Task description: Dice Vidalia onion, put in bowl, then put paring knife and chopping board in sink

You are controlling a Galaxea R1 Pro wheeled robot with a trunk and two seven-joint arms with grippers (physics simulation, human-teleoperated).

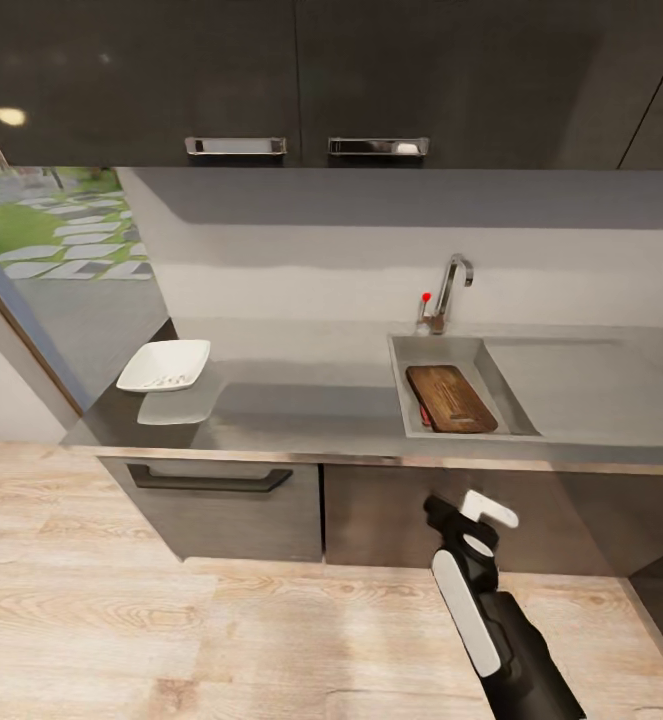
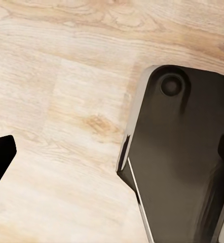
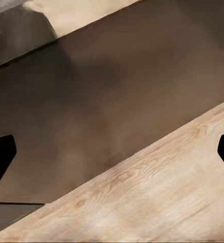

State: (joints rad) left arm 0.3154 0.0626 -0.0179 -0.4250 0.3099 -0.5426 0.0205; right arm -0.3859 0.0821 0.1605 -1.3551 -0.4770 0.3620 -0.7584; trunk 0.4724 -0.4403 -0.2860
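**Steel basin already holds the board and knife**

Grey counter (image 1: 311, 400) runs ahead of the robot, above and beyond the right hand (image 1: 471, 520), which hangs low in front of the dark cabinet doors over the pale wood floor (image 1: 121, 620). Far off to that hand's left, near the counter's end, sits the bowl (image 1: 165, 364); white and shallow, it looks light and likely to slide on the smooth top, with small pale bits inside that I cannot identify for certain. Directly above the right hand lies the sink (image 1: 511, 395), with the chopping board (image 1: 451, 398) resting slantwise inside it. A sliver of red at the board's near-left edge is probably the paring knife (image 1: 426, 415), mostly hidden beneath. Board is stiff and flat, best taken by an edge; the knife is thin and would need its handle pinched. Tap (image 1: 449, 290) stands behind the basin, clear of any reach from the front.

In its wrist view the right hand's fingertips (image 3: 0, 162) stand wide apart, holding nothing. The left hand's dark fingertips show wide apart too, one of them against the robot's base (image 2: 183, 162).
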